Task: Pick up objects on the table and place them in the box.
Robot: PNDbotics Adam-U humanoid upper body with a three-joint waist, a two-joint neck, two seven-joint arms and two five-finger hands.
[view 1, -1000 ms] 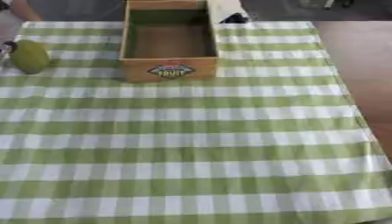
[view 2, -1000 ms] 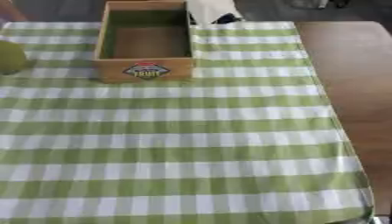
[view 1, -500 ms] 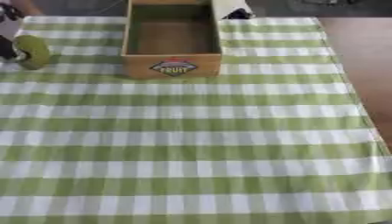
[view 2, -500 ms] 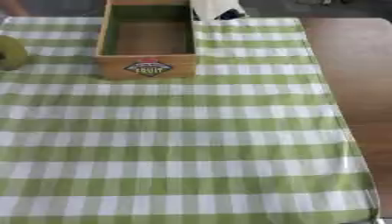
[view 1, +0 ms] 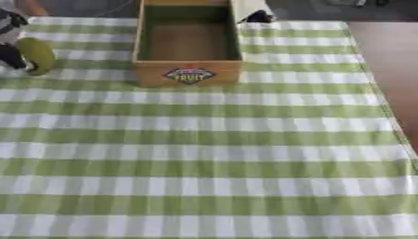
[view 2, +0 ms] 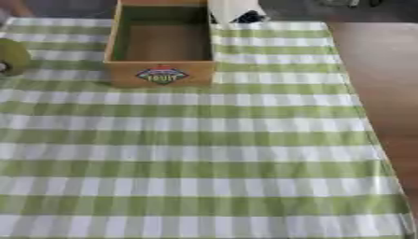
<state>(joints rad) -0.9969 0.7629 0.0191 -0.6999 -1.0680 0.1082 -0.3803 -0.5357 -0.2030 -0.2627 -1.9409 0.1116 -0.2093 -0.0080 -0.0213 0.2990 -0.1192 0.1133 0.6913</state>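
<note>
Green-and-white checked cloth (view 1: pixel 212 154) covers the table, w/ bare brown wood (view 2: pixel 388 88) showing along the right side. Near half of the cloth carries nothing visible.

Mid-left edge: a yellow-green rounded object (view 1: pixel 37 55), the only loose item seen on the cloth, lies well left of the box and roughly level w/ its front wall. Left hand (view 1: pixel 11 44), black, comes in from the left edge and sits against the object's left side; whether its fingers are curled round it or merely touching cannot be told, since most of the hand is cut off by the edge. In the right eye view most of the object shows at the left border. Judgement: the hand is at the pick-up stage, approaching from the outer side so the object can be carried right toward the box.

Far centre: box (view 1: pixel 188 46), open-topped, wood-coloured w/ green inner walls, a fruit label (view 1: pixel 189 75) on its near face. Its floor looks bare, so no item appears to be deposited yet. Opening faces up, so a drop from above should suit.

Just beyond the box's right rear corner: a white-and-black item (view 2: pixel 237 11), touching or just beside the wall; identity unclear. It stands off the likely left-to-box path, so the near-left wall of the box is the main thing to clear. Right hand: not visible in either view.
</note>
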